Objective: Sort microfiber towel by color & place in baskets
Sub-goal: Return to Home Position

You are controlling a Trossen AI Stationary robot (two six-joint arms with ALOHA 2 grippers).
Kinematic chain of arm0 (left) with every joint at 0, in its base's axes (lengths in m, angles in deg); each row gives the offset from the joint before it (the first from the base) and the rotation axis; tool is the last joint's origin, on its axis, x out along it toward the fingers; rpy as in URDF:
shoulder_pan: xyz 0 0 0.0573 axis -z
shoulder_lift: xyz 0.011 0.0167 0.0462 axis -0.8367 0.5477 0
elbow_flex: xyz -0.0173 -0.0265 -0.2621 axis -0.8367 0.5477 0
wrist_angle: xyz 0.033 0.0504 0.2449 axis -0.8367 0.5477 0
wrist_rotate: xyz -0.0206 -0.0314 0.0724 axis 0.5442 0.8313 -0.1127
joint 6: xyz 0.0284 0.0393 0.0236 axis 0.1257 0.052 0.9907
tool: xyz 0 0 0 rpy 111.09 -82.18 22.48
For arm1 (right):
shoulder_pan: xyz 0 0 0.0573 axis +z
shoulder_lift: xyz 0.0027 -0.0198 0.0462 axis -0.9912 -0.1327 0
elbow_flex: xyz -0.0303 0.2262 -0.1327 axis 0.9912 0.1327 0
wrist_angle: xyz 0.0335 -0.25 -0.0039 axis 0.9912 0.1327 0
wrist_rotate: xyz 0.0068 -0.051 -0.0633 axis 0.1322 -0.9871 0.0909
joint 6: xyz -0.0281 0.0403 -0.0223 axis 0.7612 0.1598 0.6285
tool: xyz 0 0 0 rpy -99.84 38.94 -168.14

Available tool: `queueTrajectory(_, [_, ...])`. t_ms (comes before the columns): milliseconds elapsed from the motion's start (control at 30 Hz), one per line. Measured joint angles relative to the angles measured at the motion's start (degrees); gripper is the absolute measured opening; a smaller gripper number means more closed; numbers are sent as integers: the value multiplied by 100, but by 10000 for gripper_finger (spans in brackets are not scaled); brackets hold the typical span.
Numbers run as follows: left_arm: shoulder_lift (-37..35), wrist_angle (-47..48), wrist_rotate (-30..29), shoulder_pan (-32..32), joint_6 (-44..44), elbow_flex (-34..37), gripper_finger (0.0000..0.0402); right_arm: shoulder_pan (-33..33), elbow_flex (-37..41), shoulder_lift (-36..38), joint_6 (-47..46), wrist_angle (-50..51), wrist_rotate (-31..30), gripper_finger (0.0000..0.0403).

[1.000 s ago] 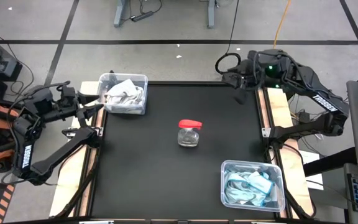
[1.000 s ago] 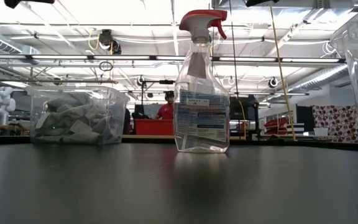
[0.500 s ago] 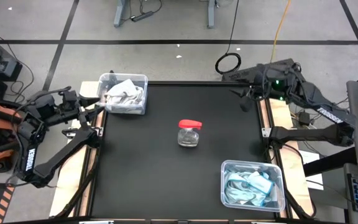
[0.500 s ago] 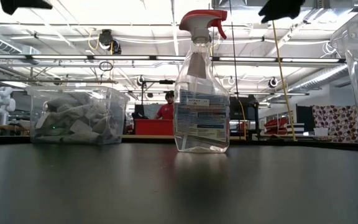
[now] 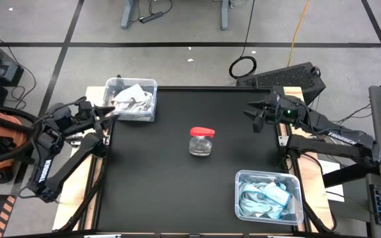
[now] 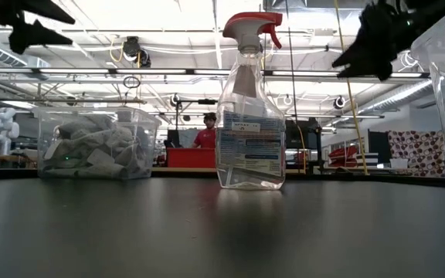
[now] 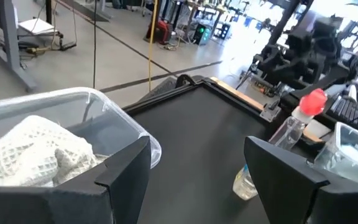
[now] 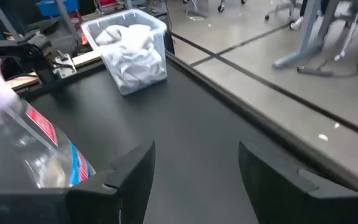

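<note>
Overhead, a black table (image 5: 177,165) carries two clear bins. The grey-towel bin (image 5: 155,99), heaped with white-grey towels (image 5: 132,99), sits just ahead of the left gripper (image 5: 109,112), whose jaws are spread and empty. The blue-towel bin (image 5: 238,198), holding blue towels (image 5: 263,198), lies well off to one side of the right gripper (image 5: 253,118), whose jaws also gape empty. A spray bottle (image 5: 202,142) stands between the grippers.

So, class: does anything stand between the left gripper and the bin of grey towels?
Nothing visible does. The left gripper, open, hovers right beside that bin at the table's left edge. The spray bottle stands mid-table, well clear.
</note>
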Motion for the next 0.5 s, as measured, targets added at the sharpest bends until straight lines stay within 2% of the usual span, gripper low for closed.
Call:
queueTrajectory(333, [-533, -965, -17, 0, -753, 1130, 262, -24, 1276, 1102, -801, -934, -802, 221])
queueTrajectory(500, [-609, -1031, -78, 0, -817, 1362, 262, -24, 1698, 1640, -1193, -775, -923, 221])
